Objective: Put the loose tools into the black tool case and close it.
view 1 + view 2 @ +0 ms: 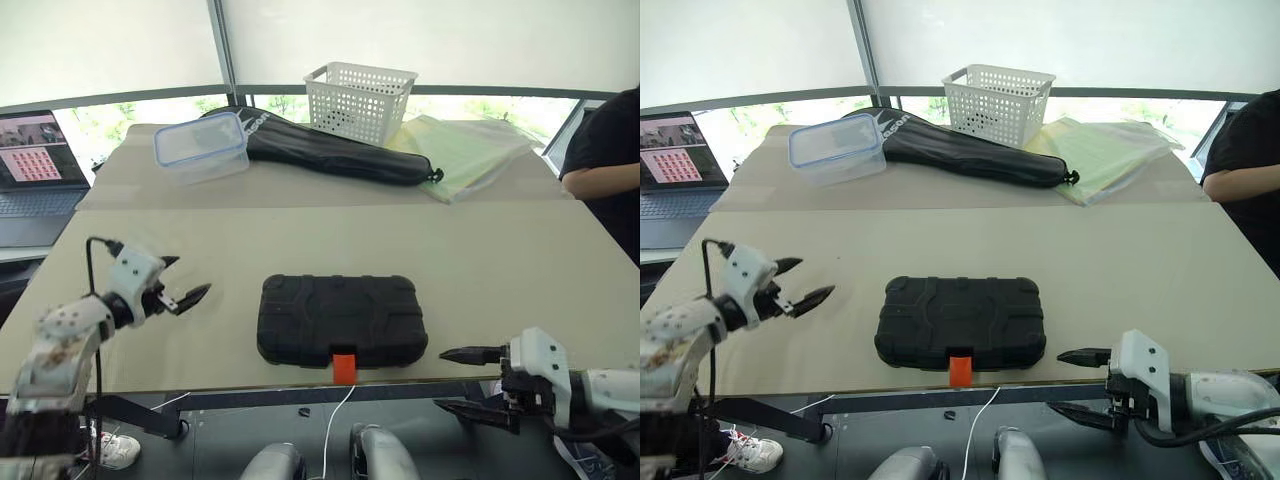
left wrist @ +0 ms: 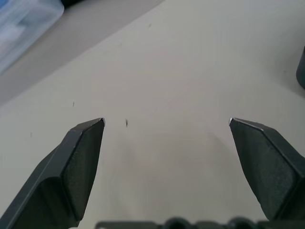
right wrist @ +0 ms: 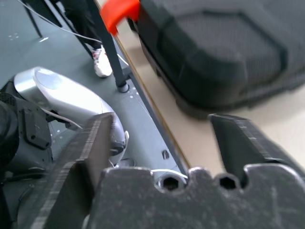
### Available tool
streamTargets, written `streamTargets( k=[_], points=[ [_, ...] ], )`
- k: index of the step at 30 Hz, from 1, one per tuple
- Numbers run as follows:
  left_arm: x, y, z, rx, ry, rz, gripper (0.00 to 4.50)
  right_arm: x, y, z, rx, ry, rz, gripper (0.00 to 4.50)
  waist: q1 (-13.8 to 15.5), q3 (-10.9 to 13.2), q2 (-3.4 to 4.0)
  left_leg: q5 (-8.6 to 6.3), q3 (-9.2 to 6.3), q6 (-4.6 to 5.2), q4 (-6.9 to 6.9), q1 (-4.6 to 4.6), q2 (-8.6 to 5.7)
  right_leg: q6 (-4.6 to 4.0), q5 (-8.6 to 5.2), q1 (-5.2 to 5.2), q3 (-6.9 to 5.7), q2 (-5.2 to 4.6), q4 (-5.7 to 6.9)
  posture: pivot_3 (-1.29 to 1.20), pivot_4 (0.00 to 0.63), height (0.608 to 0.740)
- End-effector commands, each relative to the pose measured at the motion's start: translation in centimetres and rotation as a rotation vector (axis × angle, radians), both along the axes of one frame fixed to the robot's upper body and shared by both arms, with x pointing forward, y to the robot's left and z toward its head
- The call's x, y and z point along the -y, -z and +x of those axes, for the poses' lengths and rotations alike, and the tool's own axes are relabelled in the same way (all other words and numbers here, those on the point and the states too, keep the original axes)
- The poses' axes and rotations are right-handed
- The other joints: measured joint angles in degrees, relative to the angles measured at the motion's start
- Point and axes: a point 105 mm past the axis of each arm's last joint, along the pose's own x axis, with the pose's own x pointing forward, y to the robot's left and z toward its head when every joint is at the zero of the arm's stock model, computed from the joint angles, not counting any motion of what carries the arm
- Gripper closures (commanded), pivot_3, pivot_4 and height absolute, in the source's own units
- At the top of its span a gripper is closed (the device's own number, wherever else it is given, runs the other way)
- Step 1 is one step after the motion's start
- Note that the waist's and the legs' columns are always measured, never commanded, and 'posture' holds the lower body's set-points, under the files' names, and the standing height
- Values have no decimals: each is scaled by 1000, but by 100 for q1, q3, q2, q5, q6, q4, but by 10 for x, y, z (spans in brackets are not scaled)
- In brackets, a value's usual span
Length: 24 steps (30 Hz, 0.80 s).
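The black tool case (image 1: 340, 318) lies shut on the table near its front edge, with its orange latch (image 1: 344, 366) hanging over that edge. The loose tools are out of view. My left gripper (image 1: 190, 276) hovers over bare table to the left of the case, pointing toward it, open and empty; the left wrist view shows its fingers (image 2: 86, 157) spread wide over the tabletop. My right gripper (image 1: 441, 378) sits at the front right, just off the table edge, open and holding nothing. The right wrist view shows the case (image 3: 224, 52) and the latch (image 3: 121, 12) beyond its fingers.
At the back stand a clear lidded box (image 1: 200, 146), a long black soft bag (image 1: 340, 150), a white basket (image 1: 360, 100) and a yellow-green folder (image 1: 470, 150). A laptop (image 1: 35, 170) is at far left. A person (image 1: 605, 150) is at the right.
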Motion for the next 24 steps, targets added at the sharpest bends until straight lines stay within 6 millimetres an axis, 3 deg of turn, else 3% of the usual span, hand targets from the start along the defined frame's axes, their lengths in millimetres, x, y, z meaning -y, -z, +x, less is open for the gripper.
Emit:
streamTargets(
  k=[1,7,11,14,18,21,24],
  points=[
    [20,0,18,21,83,42,747,-11,4,0,-9,-67,-18,2369,-1,-1,0,1,-3,-2,-1,1,0,-24,16,0,-2,-3,0,0,150,740],
    [81,0,46,59,289,105,2812,-26,26,3,-16,-199,-95,4339,-13,1,-3,4,-17,-7,7,-34,-6,-37,30,-21,-24,-2,-32,0,150,740],
    [104,5,46,44,397,131,4283,-30,29,15,23,-197,-107,4500,-40,2,-5,4,-18,-7,15,-55,-11,-32,34,-29,-29,-4,-38,0,150,740],
    [117,14,24,7,555,162,4419,-28,25,46,135,-81,-127,4500,-95,2,-5,4,-16,-7,15,-52,-7,-32,34,-31,-20,-5,-36,0,150,740],
    [117,23,-7,-66,703,210,4419,-16,7,95,274,146,-114,4500,-167,5,-8,11,-11,-20,19,-47,-1,-46,44,-30,-2,-5,-30,0,150,740],
    [116,19,-17,-82,726,200,4419,-9,3,108,294,197,-118,4500,-131,7,-1,13,-16,-23,16,-48,1,-52,48,-29,5,-7,-24,0,150,740],
    [114,4,-10,-38,675,175,4419,-5,1,105,285,175,-121,4500,-33,7,-1,14,-30,-22,16,-59,3,-57,49,-39,-10,0,-21,0,150,740]
  ],
)
